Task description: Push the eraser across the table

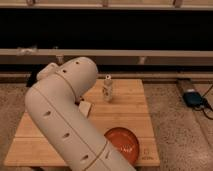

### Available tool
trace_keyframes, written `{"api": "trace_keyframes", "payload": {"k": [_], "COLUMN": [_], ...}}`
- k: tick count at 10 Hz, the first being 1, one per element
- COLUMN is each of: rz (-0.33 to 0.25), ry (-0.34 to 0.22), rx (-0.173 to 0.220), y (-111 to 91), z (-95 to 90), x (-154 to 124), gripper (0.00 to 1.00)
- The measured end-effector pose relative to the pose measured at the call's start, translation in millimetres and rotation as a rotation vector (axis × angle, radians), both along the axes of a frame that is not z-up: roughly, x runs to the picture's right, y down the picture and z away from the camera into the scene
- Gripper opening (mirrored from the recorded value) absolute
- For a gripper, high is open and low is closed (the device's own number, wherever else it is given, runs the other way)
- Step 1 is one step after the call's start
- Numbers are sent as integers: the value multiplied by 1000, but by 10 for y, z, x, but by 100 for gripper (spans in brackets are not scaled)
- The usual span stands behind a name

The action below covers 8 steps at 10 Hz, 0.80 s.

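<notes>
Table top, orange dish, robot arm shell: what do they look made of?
Table: light wood, probably bamboo planks, with visible board seams and a matte finish. Dish: orange-red, smooth with a slight sheen, so plastic or glazed ceramic; can't say which. Arm: off-white moulded shell, likely plastic, matte, dotted with small round holes. The pincer is out of view, hidden behind the arm.

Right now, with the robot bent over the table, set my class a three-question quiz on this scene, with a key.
1. True or false: the small bottle stands upright on the table.
2. Where is the orange dish? A) by the table's near edge B) on the floor C) on the bottle
3. The gripper is out of sight. What big white thing covers the table's left part?
Key: 1 true; 2 A; 3 the robot's arm.
</notes>
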<state>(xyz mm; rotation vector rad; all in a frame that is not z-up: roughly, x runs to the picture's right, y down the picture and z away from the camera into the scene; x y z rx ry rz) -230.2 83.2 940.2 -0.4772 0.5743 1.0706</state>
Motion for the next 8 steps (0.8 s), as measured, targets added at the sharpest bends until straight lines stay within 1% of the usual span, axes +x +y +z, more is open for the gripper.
{"api": "trace_keyframes", "payload": {"k": [5, 7, 8], "rz": [14, 33, 54], "ry": [46, 52, 40], "rx": [29, 38, 41], "y": [-245, -334, -391], "z": [190, 205, 174], "x": [223, 311, 343], "gripper": [0, 0, 0]}}
